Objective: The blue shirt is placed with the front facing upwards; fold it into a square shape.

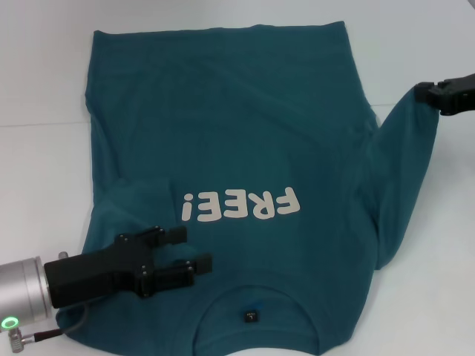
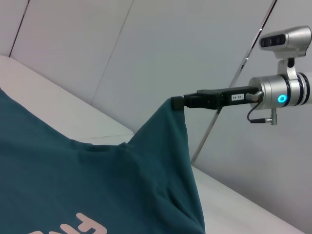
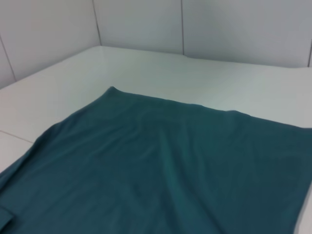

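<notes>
**Right sleeve pinched and lifted, left gripper hanging over the shoulder**

Starting at the jaws: we've got the right gripper [image 1: 424,93] pressed together on the end of the shirt's right sleeve [image 1: 397,170], pinching the cloth and holding it up off the white table [image 1: 44,81]. The left wrist view shows it best, with the gripper [image 2: 179,103] clamped on the sleeve tip and the fabric draping down from it like a little tent.

The left gripper [image 1: 194,249] has its two black fingers spread apart with nothing between them. It sits above the shirt's left shoulder area, just beside the collar [image 1: 252,305]; we can't tell if the fingertips actually touch the cloth.

The blue shirt [image 1: 223,119] lies front up in the middle of the table, collar toward us and hem at the far side. The off-white "FREE!" print [image 1: 241,205] reads upside down from the head camera, and there's a small dark tag [image 1: 251,316] inside the collar. The left sleeve looks tucked in over the body near the left gripper, with a soft crease there. The right wrist camera just shows the flat lower part of the shirt [image 3: 165,165] and the hem against the table [image 3: 146,63].
</notes>
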You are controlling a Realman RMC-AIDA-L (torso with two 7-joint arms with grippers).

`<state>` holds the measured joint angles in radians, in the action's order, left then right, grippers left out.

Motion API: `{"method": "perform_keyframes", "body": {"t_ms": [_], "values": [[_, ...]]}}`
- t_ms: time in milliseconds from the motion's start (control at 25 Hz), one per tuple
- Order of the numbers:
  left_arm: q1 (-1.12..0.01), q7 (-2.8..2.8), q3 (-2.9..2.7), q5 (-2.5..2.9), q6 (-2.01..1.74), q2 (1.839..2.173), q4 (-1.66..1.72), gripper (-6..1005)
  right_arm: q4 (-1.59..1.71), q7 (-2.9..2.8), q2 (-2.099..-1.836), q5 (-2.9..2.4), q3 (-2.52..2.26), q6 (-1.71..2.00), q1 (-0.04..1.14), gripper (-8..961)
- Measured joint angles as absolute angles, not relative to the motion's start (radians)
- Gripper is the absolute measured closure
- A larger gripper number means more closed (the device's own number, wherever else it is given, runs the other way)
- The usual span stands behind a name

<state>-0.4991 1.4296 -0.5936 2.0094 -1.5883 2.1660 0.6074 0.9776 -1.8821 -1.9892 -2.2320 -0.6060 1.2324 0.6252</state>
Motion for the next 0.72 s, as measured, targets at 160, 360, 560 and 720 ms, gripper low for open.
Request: {"method": "perform_keyframes", "body": {"t_ms": [160, 360, 560, 720], "values": [[-0.502, 1.430, -0.594, 2.009, -1.587, 2.166, 0.607, 139, 0.984, -1.885, -1.990, -2.232, -0.609, 1.234, 0.632, 942], [-0.504, 1.431, -0.594, 2.009, -1.587, 2.166, 0.606, 139, 0.984, -1.886, -1.992, -2.232, -0.611, 1.235, 0.631, 942], [-0.508, 1.432, -0.594, 2.009, -1.587, 2.165, 0.606, 139, 0.988, -1.892, -1.993, -2.232, -0.611, 1.235, 0.629, 943], [-0.509, 1.432, -0.594, 2.009, -1.588, 2.164, 0.606, 139, 0.999, -1.901, -1.991, -2.232, -0.610, 1.236, 0.634, 943]]}}
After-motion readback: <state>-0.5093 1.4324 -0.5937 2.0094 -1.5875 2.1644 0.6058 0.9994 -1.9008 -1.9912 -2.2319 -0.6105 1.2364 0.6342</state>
